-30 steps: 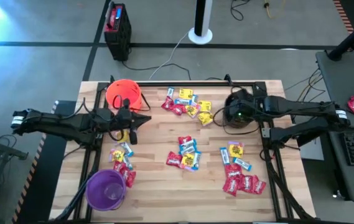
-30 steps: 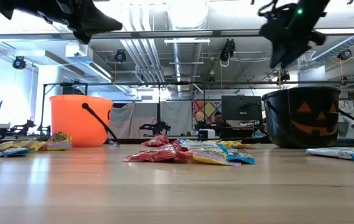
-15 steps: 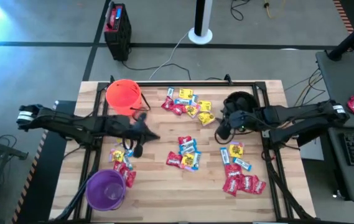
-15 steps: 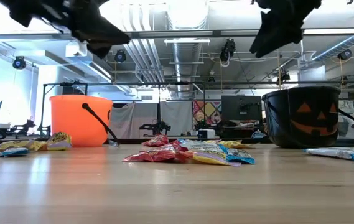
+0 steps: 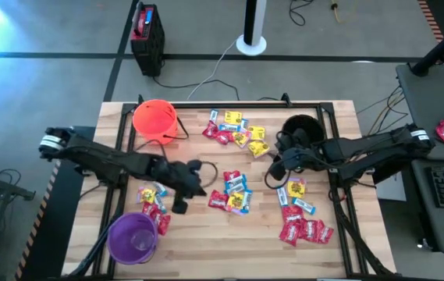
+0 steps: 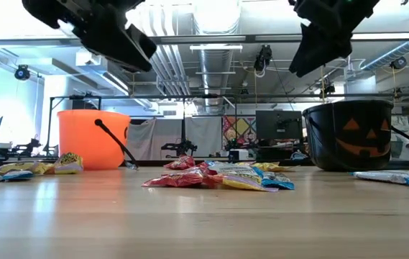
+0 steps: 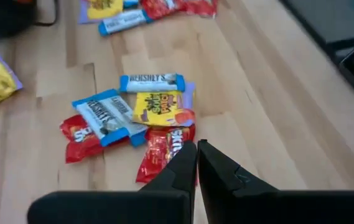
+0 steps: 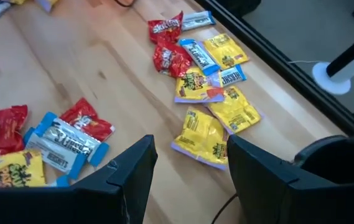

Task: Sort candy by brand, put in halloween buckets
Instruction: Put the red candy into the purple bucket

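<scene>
Shiny flat candy (image 5: 236,193) in red, yellow and blue-and-white wrappers lies in little heaps on the smooth wooden table (image 5: 206,242). 3 round plastic buckets stand there: orange (image 5: 155,119) far left, black (image 5: 302,129) far right (pumpkin face), see-through purple (image 5: 133,237) near left. The left gripper (image 7: 196,163), pinched shut and empty, hangs just left of the middle heap. The right gripper (image 8: 189,163) hangs part open, empty, beside the black bucket.

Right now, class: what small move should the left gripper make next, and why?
Probably open first: the left gripper is shut and empty, hovering by the middle candy pile, with a red packet just ahead. It must open before lowering onto one.
</scene>
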